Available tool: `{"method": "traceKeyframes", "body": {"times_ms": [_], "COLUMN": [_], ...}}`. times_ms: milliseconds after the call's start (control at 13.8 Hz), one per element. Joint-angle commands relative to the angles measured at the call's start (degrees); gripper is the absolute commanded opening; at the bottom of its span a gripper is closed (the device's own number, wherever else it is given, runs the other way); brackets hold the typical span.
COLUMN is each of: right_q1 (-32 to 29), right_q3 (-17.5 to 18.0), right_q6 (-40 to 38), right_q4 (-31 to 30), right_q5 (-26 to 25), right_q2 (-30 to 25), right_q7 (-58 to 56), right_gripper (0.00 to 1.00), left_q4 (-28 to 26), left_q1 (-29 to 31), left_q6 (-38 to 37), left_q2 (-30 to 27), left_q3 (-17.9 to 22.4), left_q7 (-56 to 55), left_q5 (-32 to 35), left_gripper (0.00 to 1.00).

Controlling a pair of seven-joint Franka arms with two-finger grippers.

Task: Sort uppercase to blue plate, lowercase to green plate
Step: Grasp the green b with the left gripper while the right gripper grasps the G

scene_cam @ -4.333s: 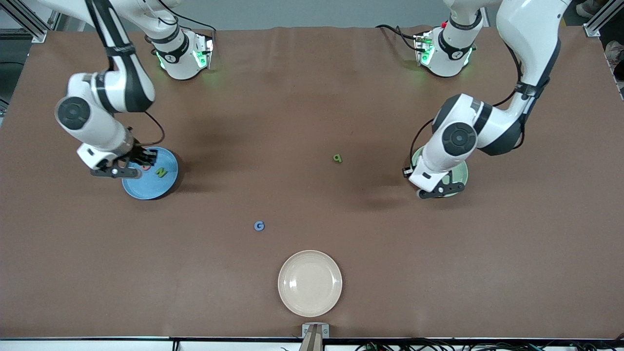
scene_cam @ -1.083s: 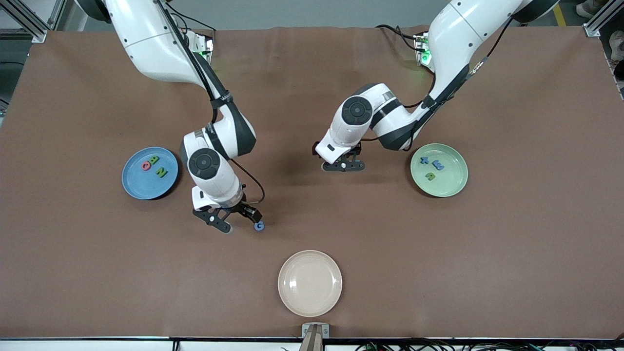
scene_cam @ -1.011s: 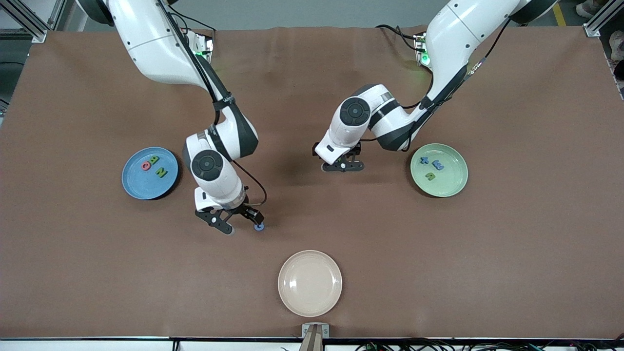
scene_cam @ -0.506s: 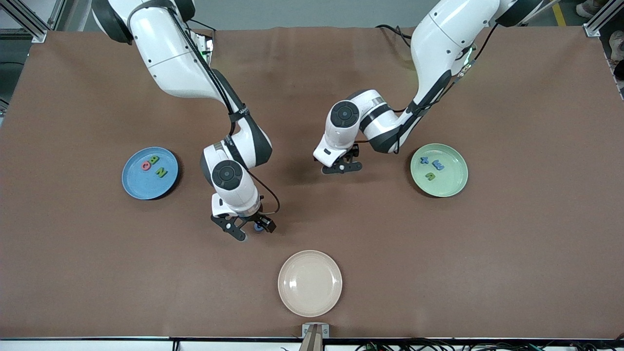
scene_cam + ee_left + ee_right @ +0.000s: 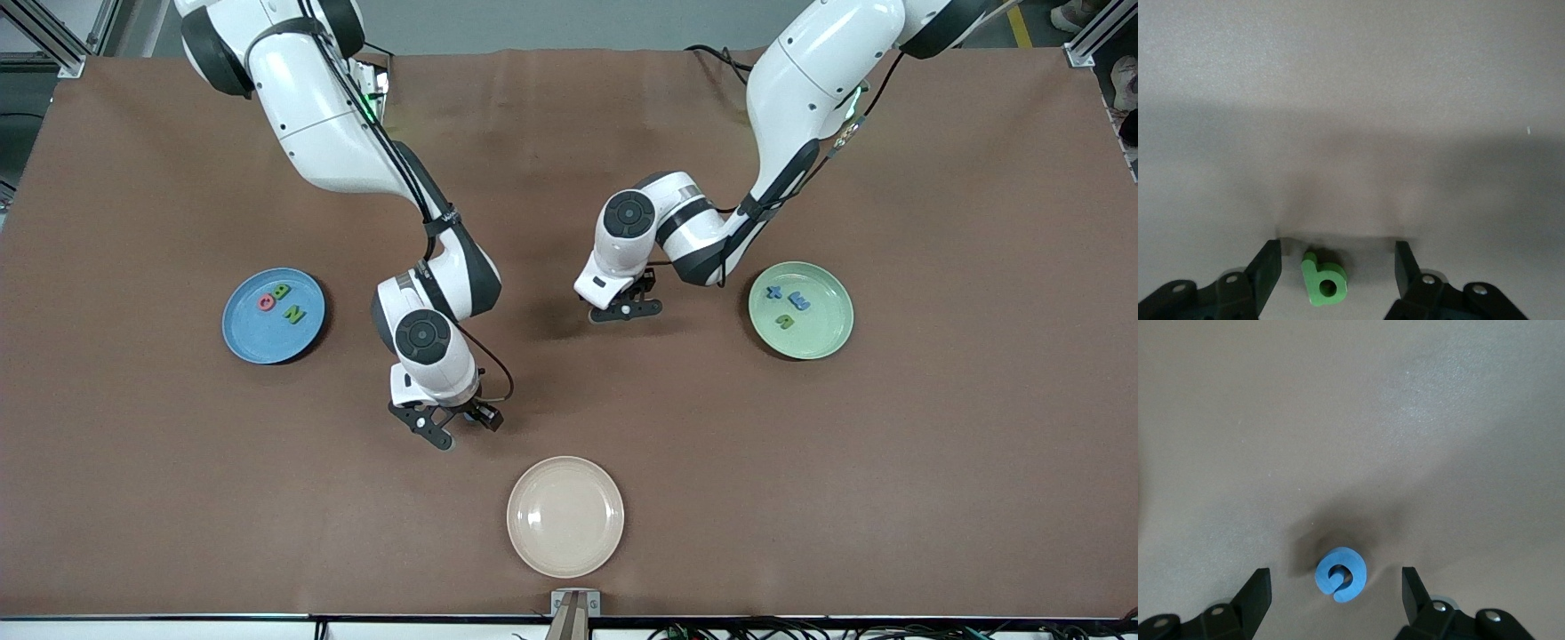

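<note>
Change since earlier frames: both arms have left the plates and lowered onto loose letters. Right gripper (image 5: pixel 1335 600): parted, astride blue G (image 5: pixel 1341 575), untouched, on table. Left gripper (image 5: pixel 1338 270): parted, astride green p/d letter (image 5: pixel 1324 280), between blue plate (image 5: pixel 253 342) and green plate (image 5: pixel 822 342).

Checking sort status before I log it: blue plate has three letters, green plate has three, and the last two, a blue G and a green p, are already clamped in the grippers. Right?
Not clamped. The left wrist view shows the left gripper open around the green p, which lies on the table; the right wrist view shows the right gripper open around the blue G. Blue plate and green plate counts are right.
</note>
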Motion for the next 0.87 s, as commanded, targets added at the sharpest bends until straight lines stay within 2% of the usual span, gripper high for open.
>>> {"method": "traceKeyframes", "body": {"times_ms": [0, 289, 433, 794], "right_q1": [-0.44, -0.44, -0.35, -0.53], "right_q3": [0.16, 0.16, 0.16, 0.07], "right_q6": [-1.54, -1.62, -2.76, -3.47], "right_q4": [2.46, 3.60, 4.40, 4.75], "right_q5": [-0.16, -0.16, -0.16, -0.16], "right_q2": [1.71, 2.94, 3.47, 3.65], "right_q7": [0.52, 0.60, 0.69, 0.60], "right_gripper": [0.80, 0.78, 0.75, 0.64], "left_q4": [0.00, -0.79, -0.88, -1.23], "left_q1": [-0.16, 0.11, 0.19, 0.11], "left_q6": [0.47, 0.47, 0.39, 0.39], "left_q2": [0.20, -0.07, -0.15, -0.24], "left_q3": [0.25, 0.16, 0.07, 0.07], "left_q7": [-1.41, -1.32, -1.32, -1.32], "left_q5": [1.43, 1.43, 1.43, 1.43], "left_gripper": [0.67, 0.61, 0.54, 0.42]}}
